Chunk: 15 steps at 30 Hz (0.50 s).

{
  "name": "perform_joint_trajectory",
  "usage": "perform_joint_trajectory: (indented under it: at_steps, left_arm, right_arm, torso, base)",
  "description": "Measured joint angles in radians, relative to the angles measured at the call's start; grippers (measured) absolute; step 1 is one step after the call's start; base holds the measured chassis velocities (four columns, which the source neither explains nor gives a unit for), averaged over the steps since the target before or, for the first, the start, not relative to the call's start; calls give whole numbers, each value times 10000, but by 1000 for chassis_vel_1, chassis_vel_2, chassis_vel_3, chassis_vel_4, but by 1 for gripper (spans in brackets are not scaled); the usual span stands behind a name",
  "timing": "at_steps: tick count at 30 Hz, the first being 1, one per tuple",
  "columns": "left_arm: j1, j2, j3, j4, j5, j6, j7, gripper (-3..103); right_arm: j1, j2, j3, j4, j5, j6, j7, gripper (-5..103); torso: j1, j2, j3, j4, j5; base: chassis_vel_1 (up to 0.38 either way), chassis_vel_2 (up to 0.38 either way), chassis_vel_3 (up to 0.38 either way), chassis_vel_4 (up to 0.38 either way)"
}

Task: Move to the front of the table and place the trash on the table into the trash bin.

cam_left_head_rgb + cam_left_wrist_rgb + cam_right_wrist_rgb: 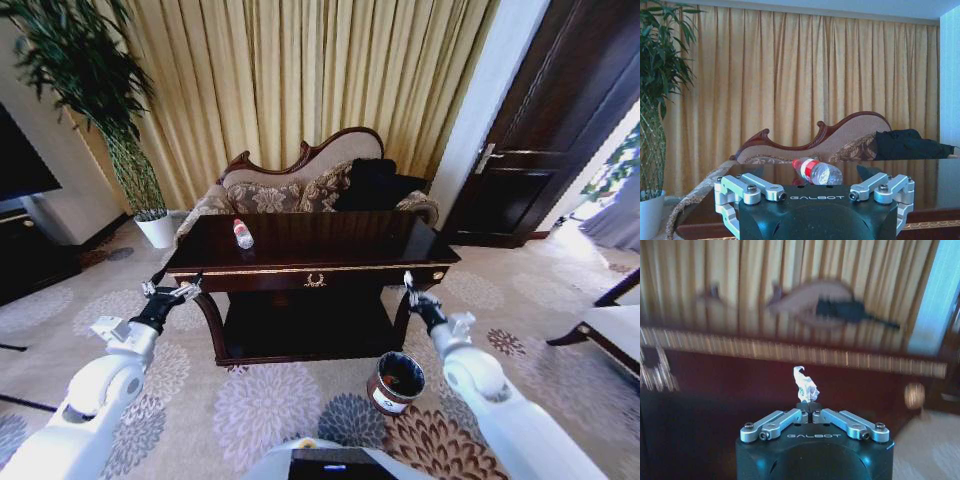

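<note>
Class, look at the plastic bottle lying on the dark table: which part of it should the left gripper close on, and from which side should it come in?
Grip the bottle across its clear ribbed body, just past the red label. It lies on its side on the table, so coming down from above with the fingers straddling its width looks best. The left gripper hangs open at the table's front left edge. The right gripper is shut on a paper scrap.

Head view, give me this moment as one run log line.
right gripper: shut on paper scrap, at table's front right | left gripper: open, table front | bottle: on table
</note>
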Motion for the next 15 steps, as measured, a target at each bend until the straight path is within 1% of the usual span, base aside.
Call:
perform_joint_trajectory:
  at_steps: [2,3,6,7,9,10,11,12,13,15]
  left_arm:
    - [6,-38,1,0,29,1,-1,100]
    - [6,-38,1,0,29,1,-1,100]
    - [63,-68,-29,-16,58,-5,-2,100]
    - [63,-68,-29,-16,58,-5,-2,100]
    - [67,-104,-40,-9,110,-20,-9,100]
    - [67,-104,-40,-9,110,-20,-9,100]
    - [63,-115,-41,-5,130,-23,-25,100]
    - [60,-123,-42,-5,140,-24,-68,100]
    - [60,-123,-42,-5,140,-24,-68,100]
    - [86,-131,-54,-47,140,-18,-119,100]
  right_arm:
    - [-40,270,-13,-1222,-732,-178,-515,0]
    - [-40,270,-13,-1222,-732,-178,-515,0]
    - [243,666,-160,-2621,-1267,-199,-906,0]
    - [243,666,-160,-2621,-1267,-199,-906,0]
    - [539,1047,-331,-3392,-1555,-385,-987,0]
    - [539,1047,-331,-3392,-1555,-385,-987,0]
    - [670,1211,-420,-3730,-1712,-466,-984,0]
    - [841,1404,-558,-4201,-1868,-542,-933,0]
    - [841,1404,-558,-4201,-1868,-542,-933,0]
    - [1188,1663,-687,-4918,-2036,-657,-707,0]
  torso:
    - [-1,0,-1,1,-1]
    - [-1,0,-1,1,-1]
    - [-14,7,-6,1,0]
    - [-14,7,-6,1,0]
    - [-19,12,-8,3,-1]
    - [-19,12,-8,3,-1]
    - [-19,12,-8,6,-2]
    - [-18,11,-8,4,0]
    - [-18,11,-8,4,0]
    - [-15,10,-6,1,-1]
  base:
    - [-34,25,10,-24]
    - [0,0,0,0]
    - [0,0,0,0]
    - [0,0,0,0]
    - [0,0,0,0]
    - [0,0,0,0]
    - [0,0,0,0]
    - [0,0,0,0]
    - [0,0,0,0]
    - [0,0,0,0]
